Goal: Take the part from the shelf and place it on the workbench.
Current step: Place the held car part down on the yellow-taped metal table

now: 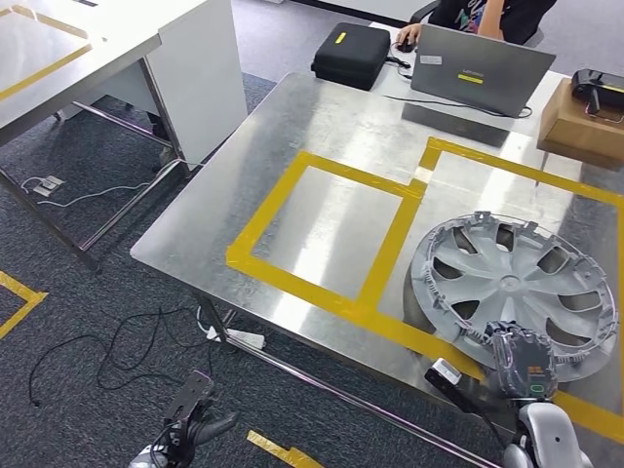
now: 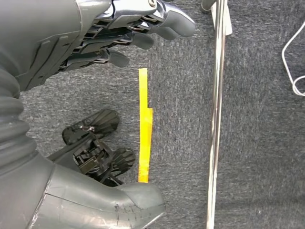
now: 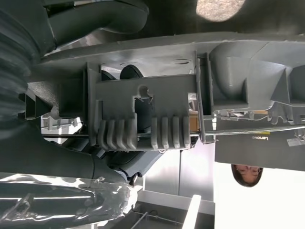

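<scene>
Part: the wheel cover [image 1: 515, 288] lies on the workbench [image 1: 324, 127], inner ribbed side up, on the end nearest me and beside the yellow tape rectangle [image 1: 324, 226]; its near rim sits over the tape line at the bench's front edge.

Right hand: my right hand [image 1: 521, 363] is at the near rim of the wheel cover. In the right wrist view the thumb [image 3: 97, 16] lies over one face of the rim and the darker fingers [image 3: 65, 157] under the other, so I judge it clamped on the rim [image 3: 144, 114].

Left hand: my left hand [image 2: 118, 33] hangs below the workbench over the carpet [image 2: 259, 143], fingers spread apart, holding nothing.

Handling: looks like thin moulded plastic, so light and fairly stiff, though I expect the rim to flex under a one-sided hold. The clip tabs standing up around the rim look breakable. The surface is smooth and probably slippery.

Where to hold: the rim between two tabs, thumb against fingers, as I judge it is held now; not on a spoke or a tab.

Orientation: a round disc, so no long axis in plan. Its flat faces are parallel to the workbench top, and its axis points straight up.

Stage: cover appears down on the workbench; release not yet done.

Others: a laptop [image 1: 478, 68] and a black case [image 1: 352, 54] sit at the far end of the workbench, well apart from the wheel cover.
</scene>
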Available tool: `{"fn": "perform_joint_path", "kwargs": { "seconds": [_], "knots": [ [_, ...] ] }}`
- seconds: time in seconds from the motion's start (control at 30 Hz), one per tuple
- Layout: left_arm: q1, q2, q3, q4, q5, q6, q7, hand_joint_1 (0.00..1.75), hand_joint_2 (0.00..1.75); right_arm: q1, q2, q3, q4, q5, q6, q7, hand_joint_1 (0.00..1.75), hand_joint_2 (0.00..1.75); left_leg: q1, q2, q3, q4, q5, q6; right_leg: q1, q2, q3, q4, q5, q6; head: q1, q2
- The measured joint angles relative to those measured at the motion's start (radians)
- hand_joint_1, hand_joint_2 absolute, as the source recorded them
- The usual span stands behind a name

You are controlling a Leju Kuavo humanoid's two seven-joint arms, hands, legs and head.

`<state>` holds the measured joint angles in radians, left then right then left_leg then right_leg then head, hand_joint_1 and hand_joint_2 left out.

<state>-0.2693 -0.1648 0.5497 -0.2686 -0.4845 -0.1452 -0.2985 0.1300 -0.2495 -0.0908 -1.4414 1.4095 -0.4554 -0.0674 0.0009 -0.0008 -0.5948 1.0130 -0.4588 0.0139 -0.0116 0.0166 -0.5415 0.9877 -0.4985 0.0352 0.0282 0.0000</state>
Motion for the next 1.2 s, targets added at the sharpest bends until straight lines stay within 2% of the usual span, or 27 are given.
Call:
{"fn": "perform_joint_path", "kwargs": {
  "seconds": [0.43,0.53,0.7,0.83,0.97,1.2],
  "knots": [
    [0.000,0.000,-0.001,0.000,-0.010,0.017,-0.005,0.00,1.75,0.022,0.001,-0.001,-0.029,0.023,-0.013,0.031,1.75,1.75,0.000,0.000,0.000,0.000,0.000,0.000,0.000,0.000,0.000,0.000,0.000,0.000,0.000,0.000],
    [0.001,0.000,-0.012,0.000,-0.020,0.026,-0.040,0.00,1.75,0.036,0.003,-0.010,-0.052,0.021,-0.014,0.047,1.75,1.75,0.000,-0.001,0.000,0.000,0.000,0.000,0.000,-0.001,0.000,0.000,0.000,0.000,0.000,0.000],
    [0.002,0.000,-0.015,0.000,0.004,-0.047,-0.105,0.00,1.75,0.050,0.006,-0.030,-0.078,0.013,-0.013,0.040,1.75,1.75,0.000,-0.001,0.000,0.000,0.000,0.000,0.000,-0.001,0.000,0.000,-0.001,0.000,0.000,0.000],
    [0.003,0.000,-0.015,0.000,0.004,-0.051,-0.119,0.00,1.75,0.052,0.010,-0.040,-0.083,0.013,-0.014,0.035,0.00,0.00,0.000,-0.001,0.000,0.000,0.000,0.000,0.000,-0.001,0.000,0.000,-0.001,0.000,0.000,0.000],
    [0.004,0.000,-0.016,0.000,0.002,-0.049,-0.121,0.00,0.00,0.059,0.013,-0.051,-0.093,0.019,-0.014,0.038,0.00,0.00,0.000,-0.001,0.000,0.000,0.000,0.000,0.000,-0.001,0.000,0.000,-0.001,0.000,0.000,0.000],
    [0.004,0.000,-0.017,0.000,0.002,-0.049,-0.121,0.00,0.00,0.062,0.019,-0.070,-0.097,0.023,-0.010,0.055,0.00,0.00,0.000,-0.001,-0.001,0.000,0.000,0.000,0.000,-0.001,0.000,0.000,-0.001,0.000,0.000,0.000]
  ]
}}
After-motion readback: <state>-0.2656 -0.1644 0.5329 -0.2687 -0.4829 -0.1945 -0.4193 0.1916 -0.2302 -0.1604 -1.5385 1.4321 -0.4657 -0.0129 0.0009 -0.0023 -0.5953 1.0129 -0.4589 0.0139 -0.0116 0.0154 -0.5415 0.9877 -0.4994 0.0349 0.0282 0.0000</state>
